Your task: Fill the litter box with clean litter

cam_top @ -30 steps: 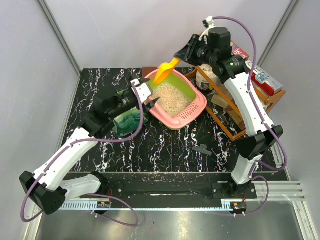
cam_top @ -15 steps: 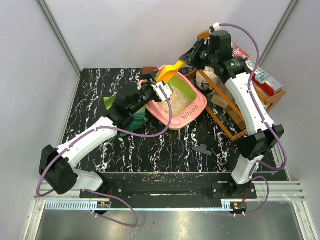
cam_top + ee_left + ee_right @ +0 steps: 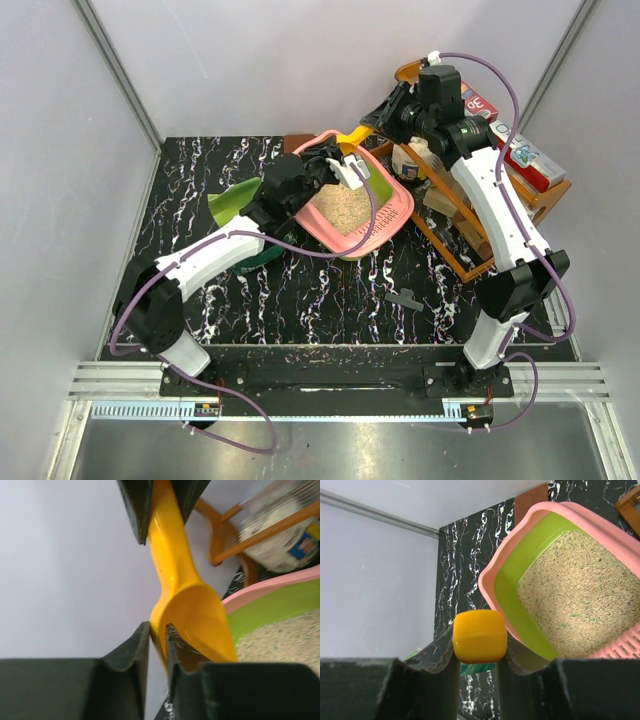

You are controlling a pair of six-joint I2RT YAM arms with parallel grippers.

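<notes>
The pink litter box point(image 3: 388, 216) with lime-green inner walls sits tilted at the back of the table, against the wooden rack. Beige clean litter point(image 3: 345, 208) covers its floor. A yellow-orange scoop point(image 3: 352, 136) hangs over the box's far corner. My right gripper point(image 3: 480, 630) is shut on the handle's end point(image 3: 480, 636). My left gripper point(image 3: 157, 628) is shut on the thin rim of the scoop's bowl point(image 3: 197, 615). In the left wrist view the right gripper's fingers point(image 3: 136, 505) clamp the handle, and the box's pink rim point(image 3: 270, 587) and litter point(image 3: 280, 635) show at the right.
A green bag point(image 3: 235, 202) lies on the table to the left of the box, under my left arm. The brown wooden rack point(image 3: 462, 250) with jars and boxes point(image 3: 530, 160) stands at the right. A small grey piece point(image 3: 405, 298) lies on the marbled table.
My left arm swung away from the green bag and over to the scoop, then its jaws closed on the bowl's rim. The right arm drew the scoop slightly down and to the right.
</notes>
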